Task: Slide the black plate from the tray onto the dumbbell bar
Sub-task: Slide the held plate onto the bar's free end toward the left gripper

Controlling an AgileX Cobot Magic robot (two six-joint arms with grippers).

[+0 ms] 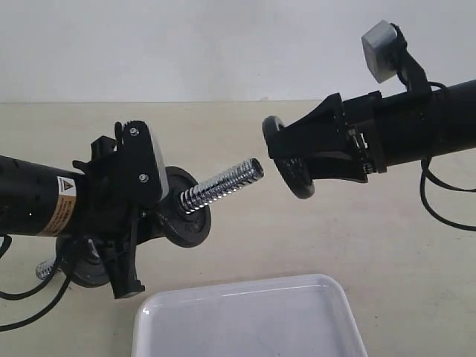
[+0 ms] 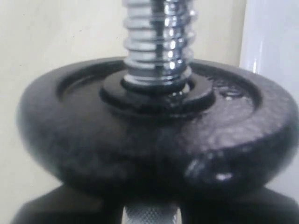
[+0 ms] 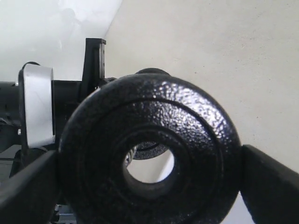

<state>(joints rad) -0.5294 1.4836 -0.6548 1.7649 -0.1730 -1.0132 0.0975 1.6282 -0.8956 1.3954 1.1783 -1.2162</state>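
Observation:
My right gripper point(image 1: 286, 158) is shut on the black plate point(image 1: 300, 184) and holds it on edge in the air, a short gap from the threaded tip of the dumbbell bar point(image 1: 223, 182). In the right wrist view the plate point(image 3: 149, 107) fills the space between the fingers point(image 3: 271, 182), and a bit of thread shows through its hole. My left gripper point(image 1: 137, 223) is shut on the bar's middle, holding it tilted up to the right. One black disc point(image 1: 186, 212) sits on the bar beside this gripper. The left wrist view shows that disc point(image 2: 140, 135) and the thread point(image 2: 156, 42) close up.
The white tray point(image 1: 238, 288) lies at the front edge, below the bar, with nothing in it. Another black disc point(image 1: 85, 268) sits at the bar's low left end near the table. Cables hang from both arms.

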